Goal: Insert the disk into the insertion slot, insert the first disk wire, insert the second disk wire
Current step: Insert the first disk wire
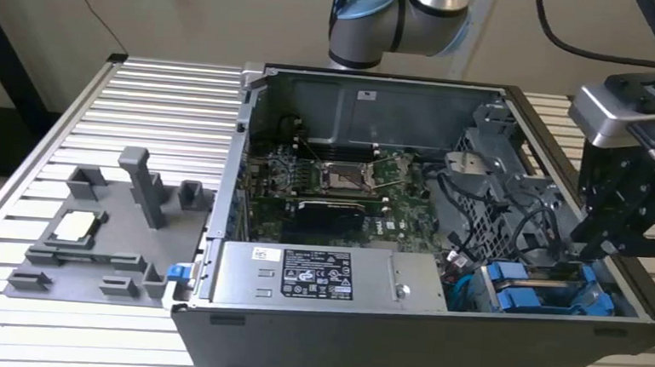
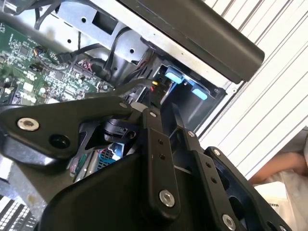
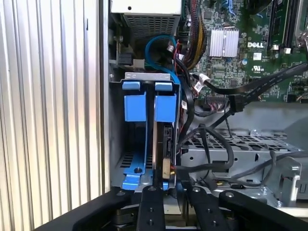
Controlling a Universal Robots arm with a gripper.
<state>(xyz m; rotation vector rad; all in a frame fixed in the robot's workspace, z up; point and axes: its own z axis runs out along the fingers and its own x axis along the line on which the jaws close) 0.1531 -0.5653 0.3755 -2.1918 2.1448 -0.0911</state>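
Note:
The disk (image 3: 167, 140) stands on edge in the insertion slot of the drive bay (image 1: 539, 292), its blue carrier front (image 3: 165, 102) beside another blue carrier front (image 3: 134, 107). My gripper (image 3: 171, 186) is right at the disk's connector end. Its fingers (image 3: 152, 208) are part open at a disk wire's plug (image 3: 166, 169), which has yellow and red leads. A black cable (image 3: 211, 167) runs off from the plug. In the exterior view the gripper (image 1: 589, 251) hangs over the case's right front corner. In the second wrist view its tips (image 2: 156, 98) reach into the bay.
The open computer case (image 1: 410, 325) lies on a slatted metal table (image 1: 138, 121). Inside are the motherboard (image 1: 340, 180), a power supply (image 1: 328, 277) and loose black cables (image 1: 519, 221). A grey fixture plate (image 1: 108, 238) sits at the exterior view's left. A person's arm (image 2: 284, 166) is beside the table.

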